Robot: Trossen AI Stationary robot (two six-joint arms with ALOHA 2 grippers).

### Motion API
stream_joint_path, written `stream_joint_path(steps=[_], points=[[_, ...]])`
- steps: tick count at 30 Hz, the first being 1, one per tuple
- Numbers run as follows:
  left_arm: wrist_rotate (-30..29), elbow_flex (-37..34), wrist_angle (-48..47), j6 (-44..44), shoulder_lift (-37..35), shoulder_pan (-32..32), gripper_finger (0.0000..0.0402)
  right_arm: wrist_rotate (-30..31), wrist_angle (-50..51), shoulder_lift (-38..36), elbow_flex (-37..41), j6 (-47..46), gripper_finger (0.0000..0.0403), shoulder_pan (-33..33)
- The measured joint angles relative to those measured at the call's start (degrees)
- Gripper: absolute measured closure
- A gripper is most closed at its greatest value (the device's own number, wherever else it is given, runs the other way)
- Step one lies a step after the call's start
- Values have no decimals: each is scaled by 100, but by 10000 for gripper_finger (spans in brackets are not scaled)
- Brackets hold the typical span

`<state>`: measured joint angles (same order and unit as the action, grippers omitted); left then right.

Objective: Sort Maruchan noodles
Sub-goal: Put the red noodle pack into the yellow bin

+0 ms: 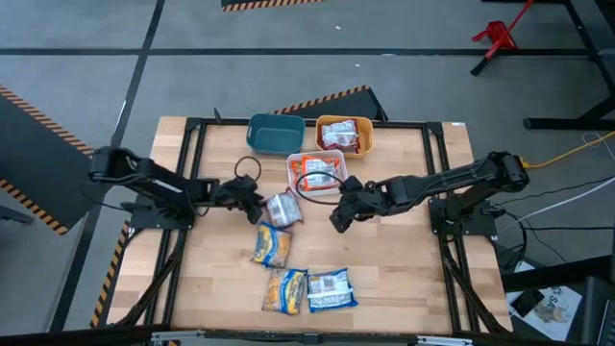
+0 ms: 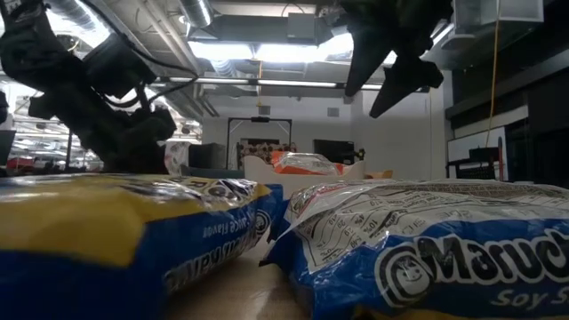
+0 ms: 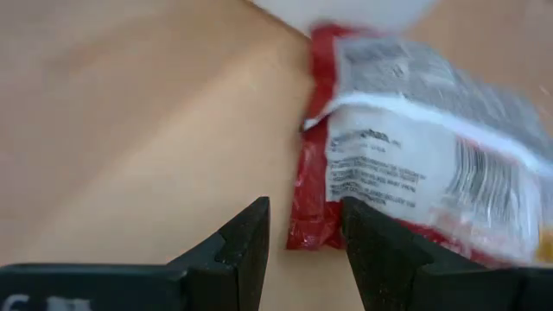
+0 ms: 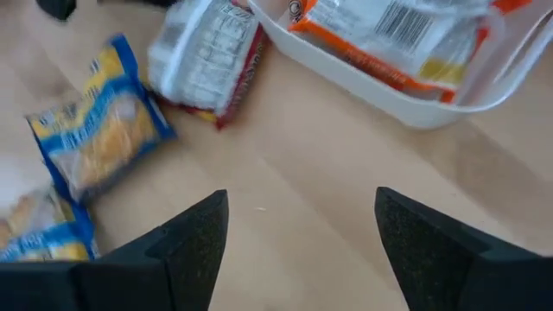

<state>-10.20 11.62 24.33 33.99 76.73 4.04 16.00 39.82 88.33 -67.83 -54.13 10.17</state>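
Note:
A maroon-white noodle packet (image 1: 282,210) lies flat on the table just in front of the white bin (image 1: 293,161). My left gripper (image 1: 252,200) is low at its left side and open. In the left wrist view its fingertips (image 3: 304,238) stand on either side of the packet's red corner (image 3: 304,226) without clearly touching it. My right gripper (image 1: 338,219) hovers open above bare wood to the right of that packet (image 4: 207,65). Three blue-yellow packets (image 1: 272,245) (image 1: 285,290) (image 1: 332,289) lie nearer the near edge.
At the far edge stand a teal bin (image 1: 275,133) and an orange bin (image 1: 365,144) with a packet inside. The white bin (image 4: 389,86) holds an orange-red packet (image 4: 389,34). A black cable loop (image 1: 247,166) lies near the left gripper. Bare wood shows right of the right gripper.

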Motion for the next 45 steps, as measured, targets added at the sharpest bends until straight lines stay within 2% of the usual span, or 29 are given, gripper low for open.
stream_joint_path(steps=[5, 8, 13, 16, 20, 27, 33, 41, 45], points=[[-23, 7, 238, 226, 325, -373, 262, -387, -333, 340, 4, -866, 127, 0], [53, 2, 522, 262, 445, -557, 262, -612, -673, 719, 5, -905, 127, 0], [249, 69, 659, 265, 496, -714, 262, -644, -1515, 1166, 9, -868, 127, -83], [284, 85, 659, 206, 498, -799, 262, -476, -1960, 1355, 1, -866, 127, -98], [224, 85, 652, 165, 498, -851, 262, -32, -2012, 1590, 4, -1021, 127, -107], [86, 92, 726, 153, 617, -867, 262, -352, -2839, 2062, 4, -1090, 127, -243], [112, 98, 911, 167, 866, -865, 262, 12, -2951, 2280, 5, -1414, 127, -363], [121, 98, 962, 158, 916, -862, 262, -353, -3139, 2449, 53, -1297, 127, -575], [123, 98, 971, 155, 920, -862, 262, -744, -3996, 2586, 304, -1313, 127, -586]])
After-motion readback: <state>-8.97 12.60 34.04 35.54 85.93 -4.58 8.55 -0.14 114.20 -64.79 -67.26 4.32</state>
